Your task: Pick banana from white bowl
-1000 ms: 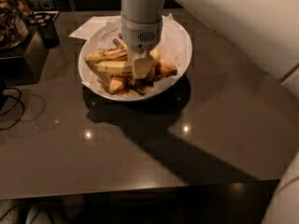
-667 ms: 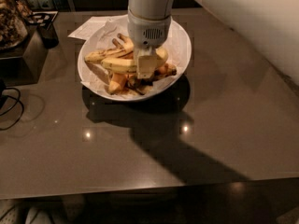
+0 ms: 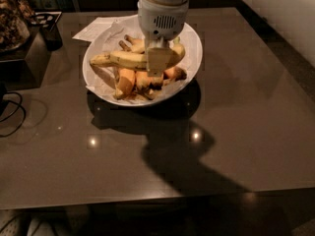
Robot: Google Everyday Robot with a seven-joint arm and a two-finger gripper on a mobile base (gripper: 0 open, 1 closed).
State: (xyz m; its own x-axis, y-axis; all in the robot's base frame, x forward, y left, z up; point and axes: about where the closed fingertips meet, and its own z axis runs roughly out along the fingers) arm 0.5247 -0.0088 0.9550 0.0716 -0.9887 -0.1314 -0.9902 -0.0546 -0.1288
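Note:
The white bowl [image 3: 193,42] stands on the dark table at the far middle, lined with crumpled white paper. The large yellow banana [image 3: 123,59] lies across it from left to right, its right end curving up behind my arm. My gripper [image 3: 157,63] hangs straight down from the white wrist [image 3: 163,6] and sits right at the banana's middle, covering part of it. Whether it grips the banana does not show.
Short orange-yellow bananas [image 3: 126,80] lie in the front of the bowl, and another banana tip [image 3: 134,43] shows behind. A white paper sheet [image 3: 96,28] lies behind the bowl. A dark box [image 3: 24,50] and a cable [image 3: 10,113] are at the left. The table's front edge [image 3: 147,196] is near.
The gripper shifted slightly right over the bowl, then stayed at the banana's middle. The banana has moved slightly.

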